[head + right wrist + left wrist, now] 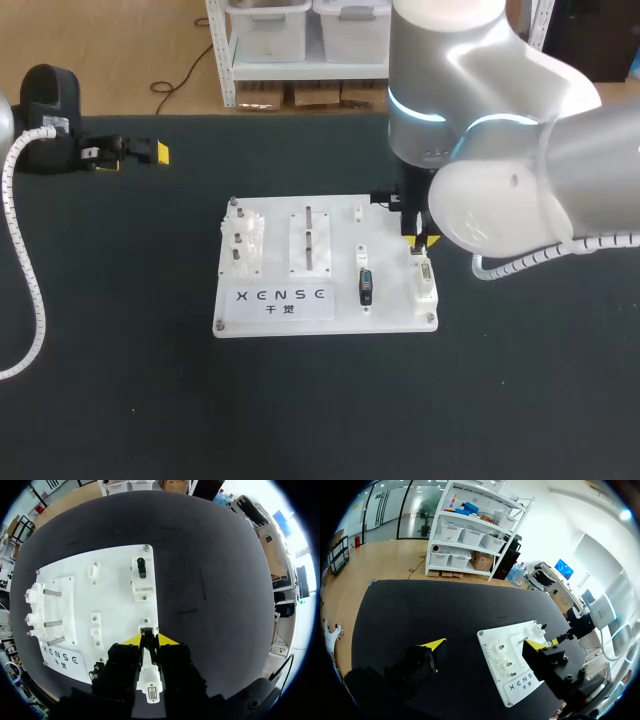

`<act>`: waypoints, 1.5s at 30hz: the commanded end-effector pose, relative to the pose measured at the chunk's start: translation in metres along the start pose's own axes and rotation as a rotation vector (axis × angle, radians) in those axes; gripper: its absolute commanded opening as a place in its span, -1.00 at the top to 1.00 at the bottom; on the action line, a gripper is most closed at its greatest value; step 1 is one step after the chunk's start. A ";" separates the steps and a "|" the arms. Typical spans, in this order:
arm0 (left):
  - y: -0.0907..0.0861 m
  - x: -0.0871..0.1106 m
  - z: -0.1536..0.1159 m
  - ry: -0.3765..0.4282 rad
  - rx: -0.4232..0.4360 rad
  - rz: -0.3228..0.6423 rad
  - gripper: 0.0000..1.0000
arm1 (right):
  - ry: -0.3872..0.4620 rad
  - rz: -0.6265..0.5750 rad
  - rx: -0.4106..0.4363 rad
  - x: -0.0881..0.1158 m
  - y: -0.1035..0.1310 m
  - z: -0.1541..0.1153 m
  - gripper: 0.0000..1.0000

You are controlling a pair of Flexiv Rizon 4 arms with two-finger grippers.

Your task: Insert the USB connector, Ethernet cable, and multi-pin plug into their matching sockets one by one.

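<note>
The white socket board (395, 316) lies mid-table. A black multi-pin plug (365, 285) stands in its holder near the board's front. At the back right a black plug (141, 567) sits in a white socket block, probably the USB one. My right gripper (147, 639) hangs over the board's right edge, its yellow tips close together on a small black plug in its socket, just behind the white block with the multi-pin socket. My left gripper (485, 644) stands wide open and empty at the table's far left (133, 156).
A gear block (242, 245) and a block with upright metal posts (309, 240) fill the board's left half, with print in front of them. The right arm's big elbow (500, 205) hangs over the board's back right corner. A white coiled cable (25, 280) runs along the table's left side.
</note>
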State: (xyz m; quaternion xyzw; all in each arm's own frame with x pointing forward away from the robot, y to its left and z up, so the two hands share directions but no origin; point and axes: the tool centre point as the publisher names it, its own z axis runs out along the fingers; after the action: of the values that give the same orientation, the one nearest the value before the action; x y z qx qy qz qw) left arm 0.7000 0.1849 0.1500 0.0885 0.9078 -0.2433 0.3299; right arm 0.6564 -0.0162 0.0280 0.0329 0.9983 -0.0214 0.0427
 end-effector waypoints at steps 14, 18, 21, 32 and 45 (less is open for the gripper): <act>0.000 0.000 0.000 0.000 0.000 0.000 -1.00 | -0.005 -0.004 -0.014 0.000 0.000 -0.002 -1.00; 0.000 0.000 0.000 0.000 0.000 0.000 -1.00 | -0.018 -0.005 -0.025 0.000 0.002 -0.009 -1.00; 0.000 0.000 0.000 0.000 0.000 0.000 -1.00 | -0.025 -0.002 -0.027 0.000 0.002 -0.011 -1.00; 0.000 0.000 0.000 0.000 0.000 0.000 -1.00 | -0.040 0.002 -0.060 0.003 0.015 -0.030 -1.00; 0.000 0.000 0.000 0.000 0.000 0.000 -1.00 | -0.019 -0.023 -0.058 0.021 0.053 -0.033 -1.00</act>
State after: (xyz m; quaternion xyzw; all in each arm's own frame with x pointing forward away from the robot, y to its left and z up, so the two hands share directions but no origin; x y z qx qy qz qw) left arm 0.7000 0.1850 0.1500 0.0885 0.9078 -0.2433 0.3299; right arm 0.6361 0.0287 0.0599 0.0220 0.9980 0.0133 0.0577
